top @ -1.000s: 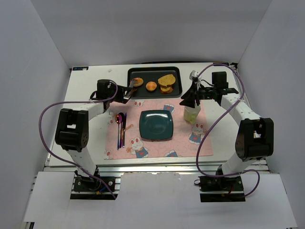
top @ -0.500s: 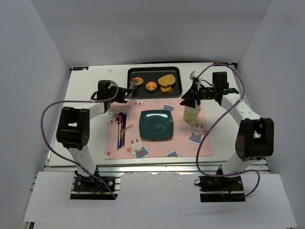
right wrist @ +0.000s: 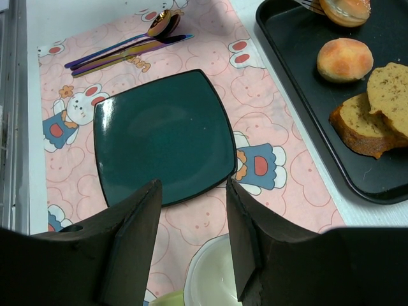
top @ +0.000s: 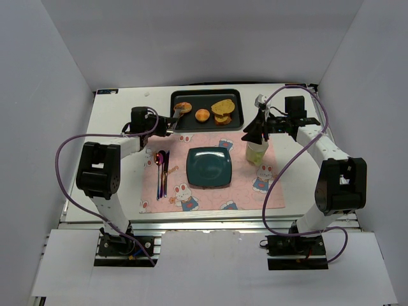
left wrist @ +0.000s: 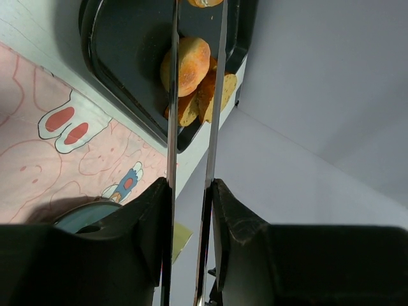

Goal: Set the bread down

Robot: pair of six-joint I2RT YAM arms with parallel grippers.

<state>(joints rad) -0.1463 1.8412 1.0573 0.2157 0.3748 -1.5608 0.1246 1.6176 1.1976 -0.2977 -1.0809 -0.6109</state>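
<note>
The flatter oval bun point(top: 183, 107) lies at the left end of the black tray point(top: 239, 105). The rounder bun point(top: 202, 115) lies mid-tray. My left gripper point(top: 163, 125) is shut on metal tongs point(top: 176, 115). In the left wrist view the two tong blades point(left wrist: 172, 115) run from the gripper point(left wrist: 190, 185) up to the oval bun point(left wrist: 205, 2), past the round bun point(left wrist: 191, 64). I cannot tell whether the tips touch it. My right gripper point(top: 252, 136) is open and empty above a pale green cup point(top: 257, 152). The right wrist view shows both buns point(right wrist: 346, 9) point(right wrist: 344, 59).
Stacked toast slices point(top: 222, 109) fill the tray's right end. A teal plate point(top: 208, 167) sits on the pink bunny placemat point(top: 248, 191), with cutlery point(top: 162, 169) to its left. White walls enclose the table.
My left gripper has squeezed the tongs narrower, and their tips are still at the oval bun. The right arm has not moved.
</note>
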